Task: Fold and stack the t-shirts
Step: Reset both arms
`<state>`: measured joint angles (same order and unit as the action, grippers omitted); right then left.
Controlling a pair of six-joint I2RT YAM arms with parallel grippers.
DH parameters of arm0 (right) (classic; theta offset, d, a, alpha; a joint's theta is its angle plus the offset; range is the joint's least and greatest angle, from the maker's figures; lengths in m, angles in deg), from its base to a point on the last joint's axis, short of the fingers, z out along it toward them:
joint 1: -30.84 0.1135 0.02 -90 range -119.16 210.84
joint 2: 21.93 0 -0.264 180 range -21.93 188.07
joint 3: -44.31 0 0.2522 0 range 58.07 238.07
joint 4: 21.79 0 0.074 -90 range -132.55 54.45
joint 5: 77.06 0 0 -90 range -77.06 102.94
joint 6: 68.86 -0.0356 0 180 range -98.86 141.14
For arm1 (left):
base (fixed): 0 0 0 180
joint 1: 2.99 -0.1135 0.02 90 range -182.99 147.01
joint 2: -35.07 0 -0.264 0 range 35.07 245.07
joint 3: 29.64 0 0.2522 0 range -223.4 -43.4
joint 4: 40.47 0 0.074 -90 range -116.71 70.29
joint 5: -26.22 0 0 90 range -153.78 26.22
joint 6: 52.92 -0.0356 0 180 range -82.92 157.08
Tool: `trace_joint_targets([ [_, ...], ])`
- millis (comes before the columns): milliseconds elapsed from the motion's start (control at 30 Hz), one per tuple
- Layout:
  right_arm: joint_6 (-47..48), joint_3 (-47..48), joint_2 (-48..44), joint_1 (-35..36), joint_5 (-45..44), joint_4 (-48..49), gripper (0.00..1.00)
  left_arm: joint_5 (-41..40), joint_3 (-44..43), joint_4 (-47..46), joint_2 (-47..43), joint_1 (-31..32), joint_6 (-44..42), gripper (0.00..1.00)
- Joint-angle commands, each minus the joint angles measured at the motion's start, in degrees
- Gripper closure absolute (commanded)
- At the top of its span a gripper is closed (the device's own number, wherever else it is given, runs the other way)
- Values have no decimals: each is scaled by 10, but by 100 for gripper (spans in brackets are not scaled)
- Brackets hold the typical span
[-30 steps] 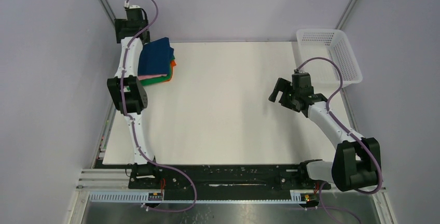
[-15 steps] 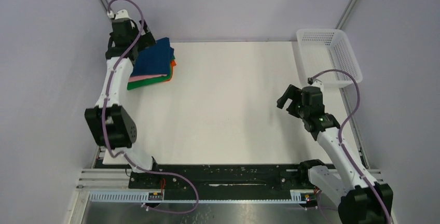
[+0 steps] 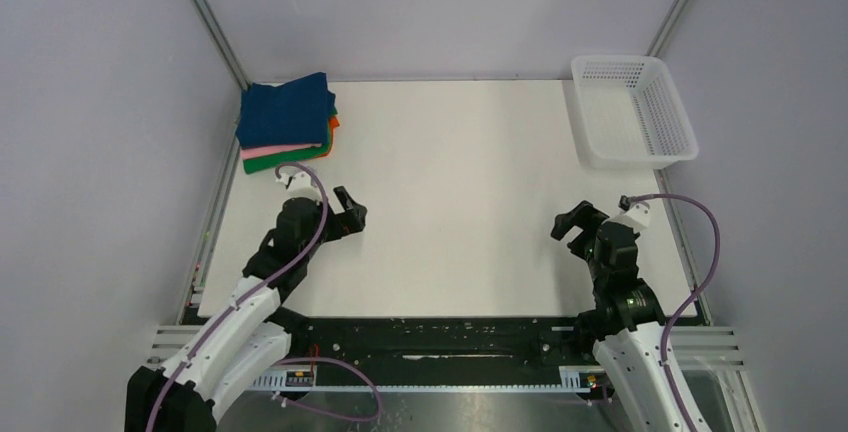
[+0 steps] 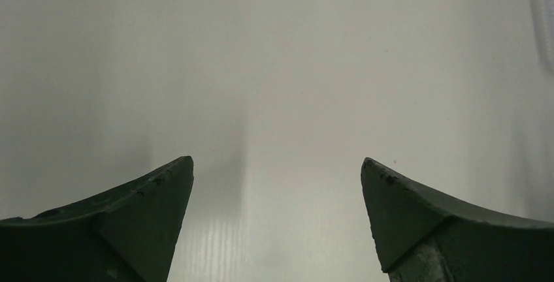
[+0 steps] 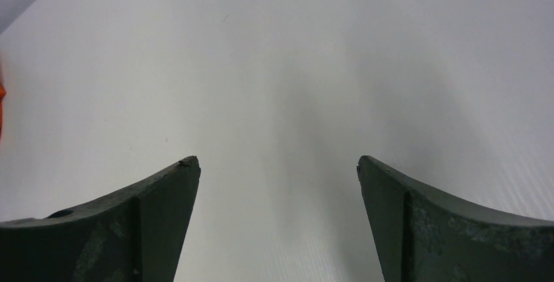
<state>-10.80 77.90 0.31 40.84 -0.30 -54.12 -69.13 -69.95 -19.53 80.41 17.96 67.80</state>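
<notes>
Left arm (image 3: 228, 324) and right arm (image 3: 636, 367) crouch low over their bases at the near edge of the table (image 3: 460, 172). The left gripper (image 3: 349, 214) points right toward the table's middle, jaws spread wide and holding nothing. The right gripper (image 3: 574, 224) angles toward the far left, equally wide and empty. The t-shirts (image 3: 288, 120) lie stacked in the far left corner, dark blue on top, well apart from both grippers and the basket (image 3: 660, 112).

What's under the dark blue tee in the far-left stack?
Under the dark blue tee, only edges show: a pink layer, an orange corner, a green layer at the bottom. Their middles are covered; any further layers can't be seen.
</notes>
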Motion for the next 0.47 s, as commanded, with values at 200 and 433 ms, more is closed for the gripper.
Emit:
trace_joint_targets([
  [200,-10,-37,-35,-2,-84,19,1,-96,13,11,-96,1,23,1],
  [433,2,-31,-25,-2,-61,29,0,-109,9,24,-94,0,23,1],
])
